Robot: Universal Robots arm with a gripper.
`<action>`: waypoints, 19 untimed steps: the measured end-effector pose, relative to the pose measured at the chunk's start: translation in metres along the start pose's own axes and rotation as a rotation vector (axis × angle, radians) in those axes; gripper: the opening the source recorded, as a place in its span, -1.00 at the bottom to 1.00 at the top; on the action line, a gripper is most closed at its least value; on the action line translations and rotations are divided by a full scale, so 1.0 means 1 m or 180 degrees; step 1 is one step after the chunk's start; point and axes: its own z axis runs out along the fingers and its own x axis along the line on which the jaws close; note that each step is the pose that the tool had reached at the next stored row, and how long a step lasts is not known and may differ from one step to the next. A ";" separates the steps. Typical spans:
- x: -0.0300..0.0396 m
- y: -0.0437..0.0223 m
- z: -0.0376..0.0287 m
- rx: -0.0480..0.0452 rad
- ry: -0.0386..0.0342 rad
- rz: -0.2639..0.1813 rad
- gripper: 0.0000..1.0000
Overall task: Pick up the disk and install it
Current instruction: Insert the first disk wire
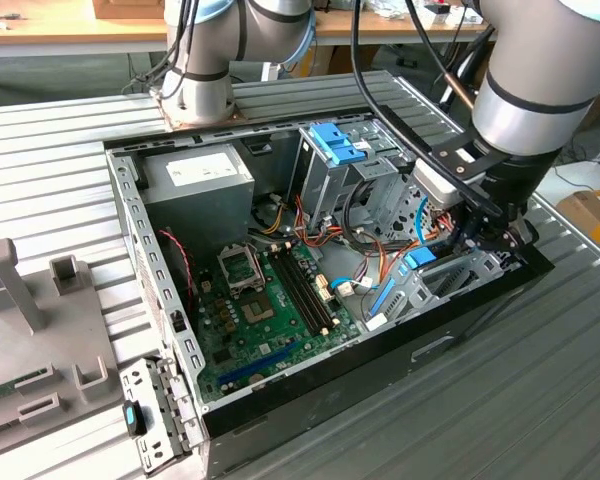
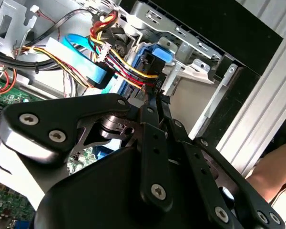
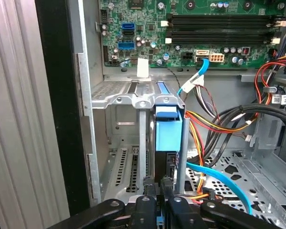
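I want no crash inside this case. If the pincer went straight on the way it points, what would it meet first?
Probably the disk, standing on edge in the metal drive cage right ahead of the pincer. How close they are, I cannot tell.

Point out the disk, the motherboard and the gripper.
disk (image 3: 168,133): first wrist view, on its blue end face.
motherboard (image 1: 265,305): exterior view, on the green board.
gripper (image 3: 160,188): first wrist view, between the fingertips.

No legible text; power supply label (image 1: 202,172) unreadable
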 end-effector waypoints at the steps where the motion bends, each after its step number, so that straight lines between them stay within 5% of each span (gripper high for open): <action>1: -0.0008 0.0010 -0.0004 0.0000 0.0001 0.0000 -0.67; 3: -0.0067 0.0026 -0.0010 0.0000 0.0001 0.0000 -0.67; 5: -0.0113 0.0027 -0.0011 0.0000 0.0029 -0.0009 -0.67; 6: -0.0133 0.0027 -0.0011 0.0001 0.0065 -0.0021 -0.67; 8: -0.0183 0.0026 -0.0011 0.0003 0.0176 -0.0056 -0.67; 12: -0.0232 0.0030 -0.0007 -0.0002 0.0189 -0.0060 -0.67; 13: -0.0262 0.0030 -0.0008 -0.0002 0.0223 -0.0071 -0.67; 17: -0.0299 0.0000 0.0002 -0.0002 0.0262 -0.0083 -0.67; 19: -0.0300 -0.0011 0.0008 -0.0002 0.0308 -0.0091 -0.67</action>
